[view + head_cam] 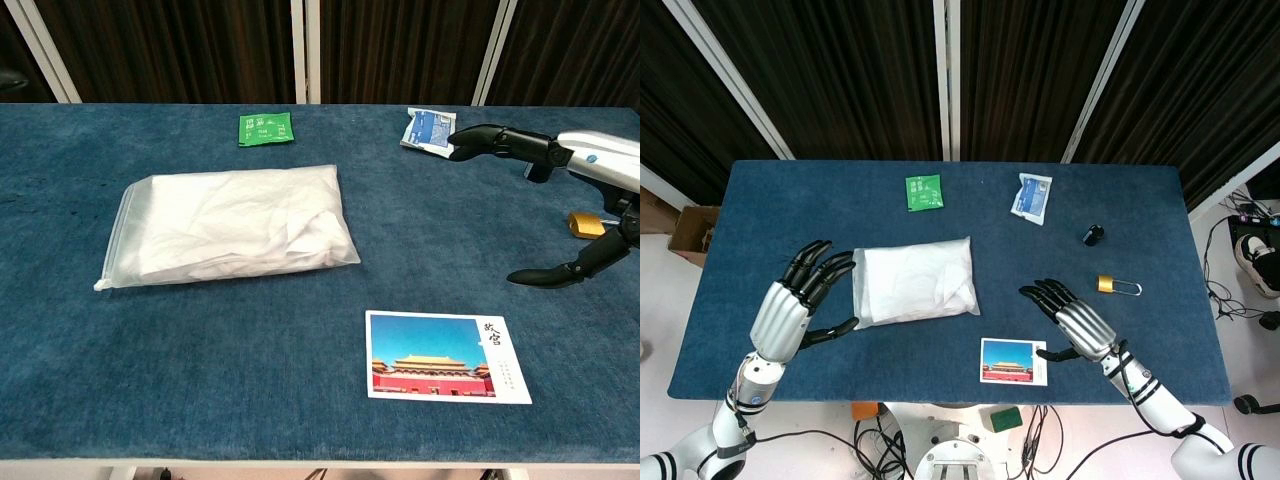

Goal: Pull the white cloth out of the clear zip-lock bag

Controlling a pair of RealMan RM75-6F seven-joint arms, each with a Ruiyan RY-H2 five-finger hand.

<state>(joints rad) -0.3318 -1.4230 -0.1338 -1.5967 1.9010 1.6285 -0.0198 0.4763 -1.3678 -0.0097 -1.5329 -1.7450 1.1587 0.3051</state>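
White cloth [240,225]: folded and crumpled, soft creases showing, entirely inside the bag; no part of it sticks out.
Zip-lock bag [912,281]: clear glossy plastic, roughly rectangular and puffed up by the cloth; its sealed strip runs along the edge nearest the left hand. It lies flat near the middle of the bench.
Bench [1140,210]: covered in dark blue felt-like fabric with a fine nap, rectangular.
Left hand [800,297]: black fingers and silver back, fingers spread and pointing toward the bag, fingertips just beside its sealed edge, thumb low and apart; it holds nothing. Seen in the head view, with only a fingertip at the left edge of the chest view.
Right hand [1072,319]: same build, fingers spread and extended toward the bag but apart from it, thumb stretched out just above the postcard; it holds nothing.
Postcard [447,356]: flat glossy rectangle with a red-walled palace under blue sky, near the front edge of the bench.
Green packet [924,192]: small flat square sachet near the far edge.
Blue-and-white packet [1032,197]: crinkled pouch, lying tilted.
Padlock [1118,286]: brass body with a metal shackle, lying flat beside the right hand.
Black object [1093,235]: small and rounded; cannot tell what it is.
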